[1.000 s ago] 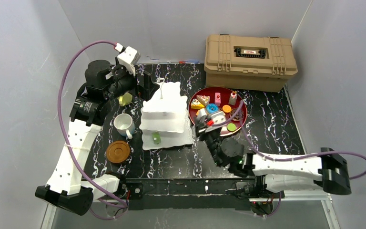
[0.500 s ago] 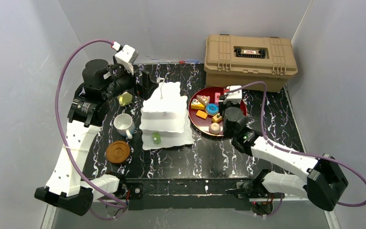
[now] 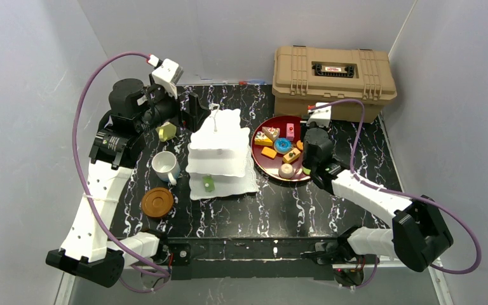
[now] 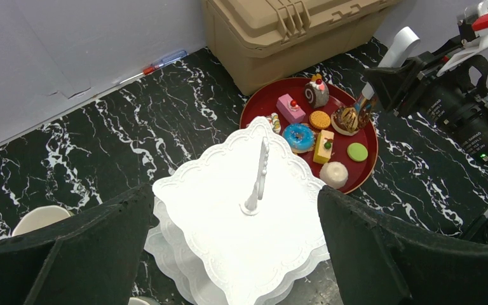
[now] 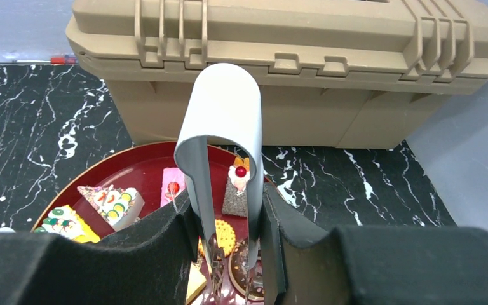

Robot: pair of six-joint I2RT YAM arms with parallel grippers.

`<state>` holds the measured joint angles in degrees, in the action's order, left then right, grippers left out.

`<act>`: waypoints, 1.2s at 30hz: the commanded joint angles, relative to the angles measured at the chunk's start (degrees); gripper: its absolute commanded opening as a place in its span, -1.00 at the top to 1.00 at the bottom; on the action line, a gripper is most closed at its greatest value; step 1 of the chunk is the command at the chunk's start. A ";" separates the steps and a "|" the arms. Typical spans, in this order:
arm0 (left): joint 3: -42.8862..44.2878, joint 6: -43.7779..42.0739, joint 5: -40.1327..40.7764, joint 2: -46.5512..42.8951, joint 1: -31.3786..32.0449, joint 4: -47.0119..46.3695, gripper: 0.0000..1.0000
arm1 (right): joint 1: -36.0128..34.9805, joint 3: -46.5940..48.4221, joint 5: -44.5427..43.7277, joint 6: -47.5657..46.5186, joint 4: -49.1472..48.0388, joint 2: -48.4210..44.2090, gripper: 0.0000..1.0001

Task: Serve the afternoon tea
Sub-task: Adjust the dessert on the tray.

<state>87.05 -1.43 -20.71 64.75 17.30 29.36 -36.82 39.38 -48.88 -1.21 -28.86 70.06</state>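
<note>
- One brown coaster (image 3: pixel 157 202) is lying at the near left of the table, with the white mug (image 3: pixel 164 165) sitting just behind it and the yellow-green mug (image 3: pixel 167 131) farther back.
- Left gripper (image 3: pixel 194 109) is hovering behind the cake stand (image 3: pixel 221 155), jaws spread wide, gripping nothing.
- Cake stand is standing mid-table, carrying a green pastry (image 3: pixel 209 184) on its bottom tier.
- Red tray (image 4: pixel 264 105) is sitting just right of it, holding the other pastries (image 4: pixel 300 135).
- Right gripper (image 5: pixel 227 206) is clamping grey tongs (image 5: pixel 225 95), tips reaching down at a chocolate pastry (image 4: pixel 345 119) (whether they are pinching it is unclear).
- Tan case (image 3: pixel 333 79) is sitting behind the tray.
</note>
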 commanded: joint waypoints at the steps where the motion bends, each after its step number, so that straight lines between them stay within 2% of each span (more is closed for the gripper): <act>1: 1.27 0.42 -0.03 -1.02 -0.34 0.29 -0.99 | 0.78 2.46 4.10 2.44 -4.66 -0.55 0.45; 8: 1.00 -0.21 -0.03 -1.37 -0.37 0.53 -0.99 | 0.78 1.40 9.41 7.41 -4.11 -2.10 0.35; 16: 0.70 -0.24 -0.21 -1.50 -0.35 0.43 -0.99 | 0.71 2.88 9.97 11.08 -3.93 1.22 0.24; 21: 0.51 -0.17 -0.35 -1.64 -0.39 0.35 -0.99 | 0.72 2.55 9.60 11.51 -4.80 2.19 0.09; 36: 0.41 0.51 -0.77 -1.35 -0.34 -0.07 -0.99 | -0.66 1.42 6.72 8.96 -5.24 2.97 -0.05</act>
<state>87.05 -1.30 -20.73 64.71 17.30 29.41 -36.49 39.55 -39.27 9.45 -30.15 73.58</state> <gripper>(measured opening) 0.994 0.525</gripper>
